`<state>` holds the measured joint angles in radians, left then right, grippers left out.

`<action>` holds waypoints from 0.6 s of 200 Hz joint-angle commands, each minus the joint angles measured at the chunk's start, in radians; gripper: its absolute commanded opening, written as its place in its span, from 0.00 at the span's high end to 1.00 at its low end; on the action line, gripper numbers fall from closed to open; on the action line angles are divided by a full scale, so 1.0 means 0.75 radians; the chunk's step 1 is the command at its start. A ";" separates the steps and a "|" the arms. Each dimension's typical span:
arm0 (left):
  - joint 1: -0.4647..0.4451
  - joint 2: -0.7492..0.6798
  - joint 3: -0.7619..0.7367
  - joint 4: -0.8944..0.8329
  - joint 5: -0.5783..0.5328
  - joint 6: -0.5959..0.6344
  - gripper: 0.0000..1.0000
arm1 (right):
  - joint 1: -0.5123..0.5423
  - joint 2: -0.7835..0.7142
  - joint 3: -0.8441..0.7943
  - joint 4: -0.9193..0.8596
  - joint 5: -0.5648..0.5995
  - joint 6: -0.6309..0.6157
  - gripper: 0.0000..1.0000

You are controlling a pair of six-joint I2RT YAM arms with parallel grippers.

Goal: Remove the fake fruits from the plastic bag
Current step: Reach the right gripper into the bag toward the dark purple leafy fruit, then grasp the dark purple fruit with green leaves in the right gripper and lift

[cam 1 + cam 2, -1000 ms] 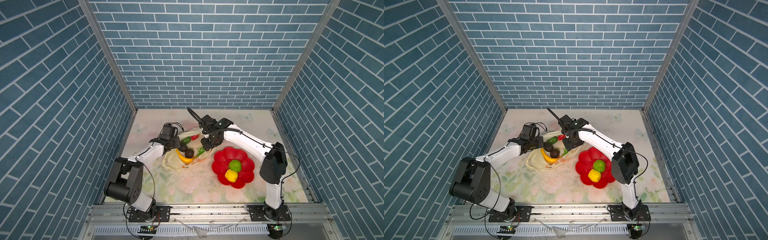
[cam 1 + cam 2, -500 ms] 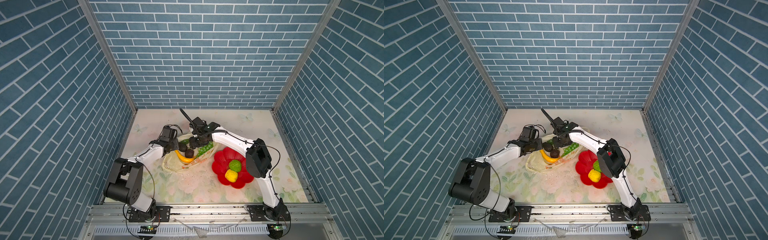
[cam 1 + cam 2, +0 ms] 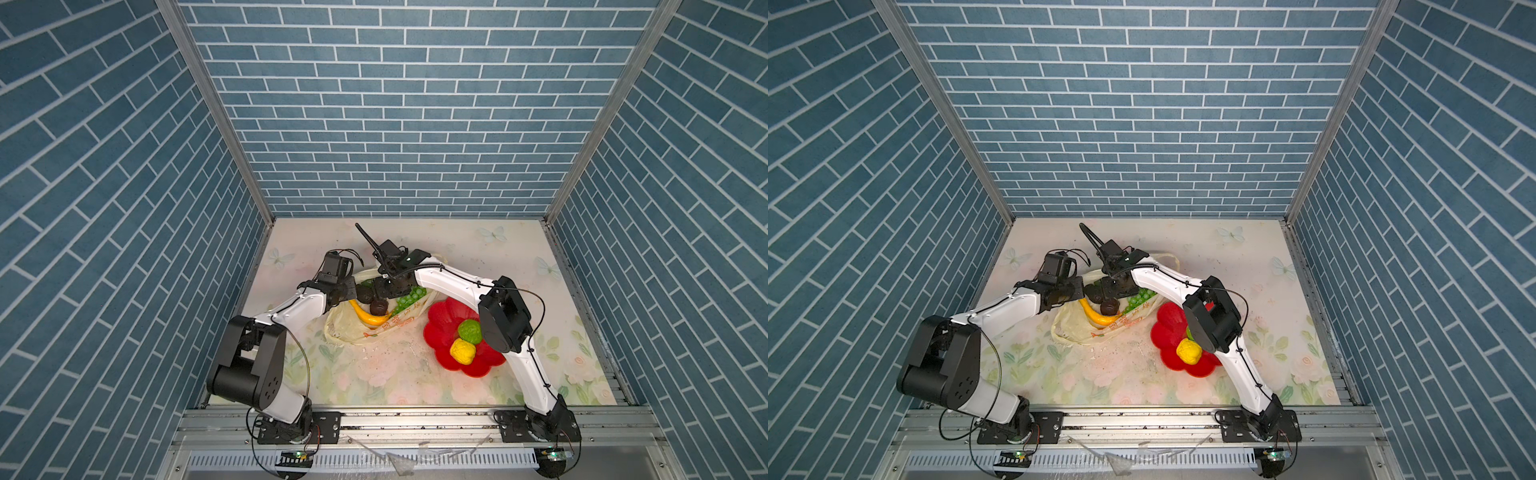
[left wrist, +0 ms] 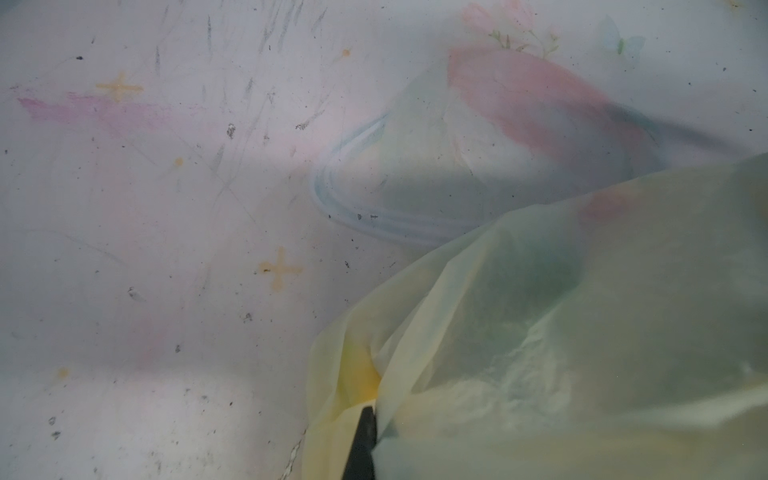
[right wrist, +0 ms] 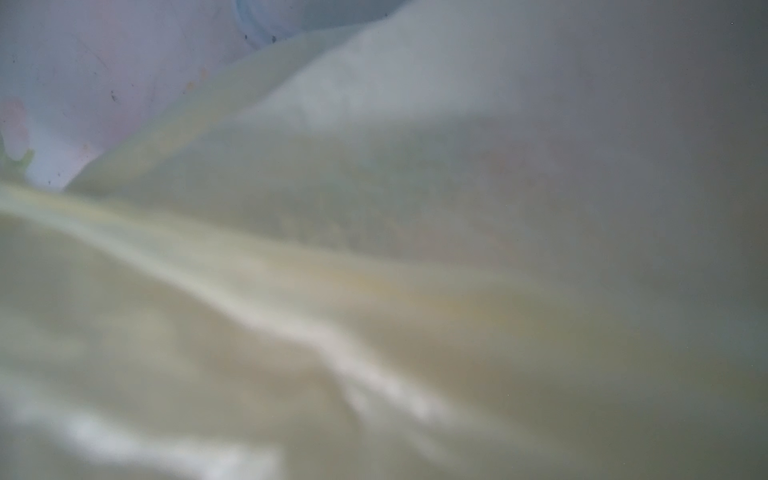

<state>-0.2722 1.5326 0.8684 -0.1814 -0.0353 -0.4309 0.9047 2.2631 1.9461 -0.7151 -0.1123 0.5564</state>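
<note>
The plastic bag lies open left of middle in both top views. In it lie a yellow banana, two dark brown pieces and a green grape bunch. My left gripper is shut on the bag's rim; pale film drapes over its black fingertip. My right gripper reaches into the bag mouth beside the dark pieces. Its jaws are hidden, and blurred bag film fills the right wrist view.
A red flower-shaped plate sits right of the bag, holding a yellow knobbly ball and a green one. The right arm's elbow hangs over the plate. Brick walls enclose the floral table.
The right gripper moved left across the bag mouth toward the dark pieces, uncovering the grapes. Its elbow swung over the plate. The left gripper stayed put.
</note>
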 commanded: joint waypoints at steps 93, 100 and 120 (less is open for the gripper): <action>0.013 -0.013 -0.026 0.005 -0.002 0.002 1.00 | 0.023 0.061 -0.059 0.063 -0.079 0.139 0.34; 0.013 -0.012 -0.024 0.003 -0.002 0.002 1.00 | 0.024 0.070 -0.055 0.054 -0.080 0.143 0.34; 0.013 -0.017 -0.028 0.003 -0.005 0.003 1.00 | 0.027 0.082 -0.057 0.044 -0.084 0.156 0.33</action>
<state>-0.2714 1.5326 0.8680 -0.1810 -0.0322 -0.4309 0.9176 2.2913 1.9301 -0.6693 -0.1616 0.6289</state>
